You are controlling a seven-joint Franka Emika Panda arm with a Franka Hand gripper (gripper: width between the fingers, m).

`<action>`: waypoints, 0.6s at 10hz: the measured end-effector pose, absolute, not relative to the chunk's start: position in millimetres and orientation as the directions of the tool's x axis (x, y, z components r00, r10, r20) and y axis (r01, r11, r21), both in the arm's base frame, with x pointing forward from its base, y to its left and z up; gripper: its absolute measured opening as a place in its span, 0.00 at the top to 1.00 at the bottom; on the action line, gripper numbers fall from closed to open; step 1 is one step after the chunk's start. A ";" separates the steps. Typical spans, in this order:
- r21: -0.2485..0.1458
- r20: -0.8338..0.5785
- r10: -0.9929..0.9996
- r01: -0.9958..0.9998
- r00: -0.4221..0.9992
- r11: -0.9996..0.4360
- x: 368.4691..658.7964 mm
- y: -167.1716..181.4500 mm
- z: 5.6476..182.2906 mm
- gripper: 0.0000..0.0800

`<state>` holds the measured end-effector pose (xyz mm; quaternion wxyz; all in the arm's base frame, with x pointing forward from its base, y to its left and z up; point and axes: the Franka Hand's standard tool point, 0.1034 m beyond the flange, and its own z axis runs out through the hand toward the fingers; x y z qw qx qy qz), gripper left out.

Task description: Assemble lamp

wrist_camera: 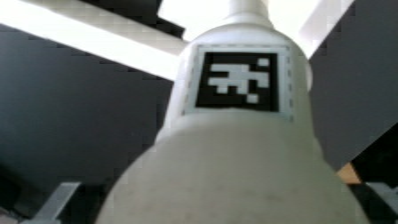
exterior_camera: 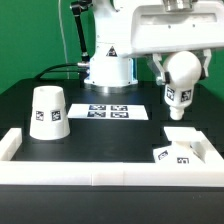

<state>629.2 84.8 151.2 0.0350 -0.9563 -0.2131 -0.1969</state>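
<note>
My gripper [exterior_camera: 177, 66] is shut on the white rounded bulb piece [exterior_camera: 180, 88] and holds it in the air at the exterior view's right, narrow end down. The bulb hangs above the flat square base [exterior_camera: 184, 154], apart from it; the base lies by the front right corner. In the wrist view the bulb [wrist_camera: 231, 140] fills the picture with its square marker facing the camera, and a fingertip [wrist_camera: 43, 200] shows at its side. The tapered cup-like shade [exterior_camera: 48, 112] stands wide end down at the exterior view's left.
The marker board [exterior_camera: 110, 110] lies in the middle of the black table near the arm's base [exterior_camera: 108, 68]. A low white wall [exterior_camera: 70, 172] runs along the front edge and turns up at both front corners.
</note>
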 end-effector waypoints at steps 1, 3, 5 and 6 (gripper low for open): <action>0.012 0.386 0.388 0.416 0.837 -0.909 627.9 84.0 148.9 0.28; 0.017 0.391 0.388 0.415 0.834 -0.910 628.3 82.6 148.8 0.28; 0.058 0.444 0.389 0.407 0.807 -0.912 626.4 84.8 148.8 0.28; 0.063 0.442 0.393 0.409 0.806 -0.910 620.2 85.3 144.8 0.28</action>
